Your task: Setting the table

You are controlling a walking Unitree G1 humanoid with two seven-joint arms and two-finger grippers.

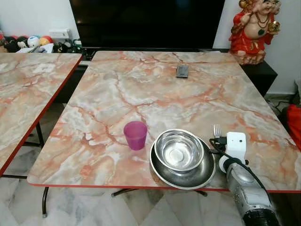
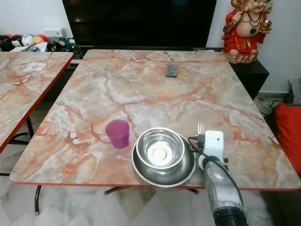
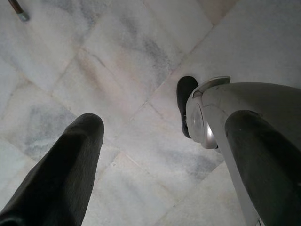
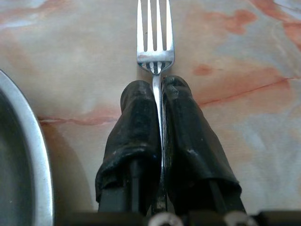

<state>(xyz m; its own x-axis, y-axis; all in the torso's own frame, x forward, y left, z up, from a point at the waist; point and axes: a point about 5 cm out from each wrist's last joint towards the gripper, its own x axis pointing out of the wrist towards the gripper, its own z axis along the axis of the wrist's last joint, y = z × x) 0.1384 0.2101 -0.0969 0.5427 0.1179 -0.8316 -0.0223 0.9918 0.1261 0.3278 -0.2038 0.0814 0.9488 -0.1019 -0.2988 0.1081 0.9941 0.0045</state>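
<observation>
A steel bowl [image 1: 179, 149] sits inside a wider steel plate [image 1: 188, 176] near the front edge of the marbled table [image 1: 155, 94]. A purple cup [image 1: 135, 135] stands just left of them. My right gripper [image 4: 158, 92] is shut on a metal fork [image 4: 154, 42], its tines pointing away over the tabletop right of the plate; the fork tines [image 1: 217, 130] peek out beyond the white wrist camera [image 1: 235, 145]. The left gripper [image 3: 160, 141] hangs open over the floor beside my leg.
A dark remote-like object [image 1: 182, 71] lies toward the table's far side. A second marbled table [image 1: 28, 89] stands to the left with a gap between. A red figurine [image 1: 251, 30] and a black TV [image 1: 146, 21] are behind. Tiled floor lies below.
</observation>
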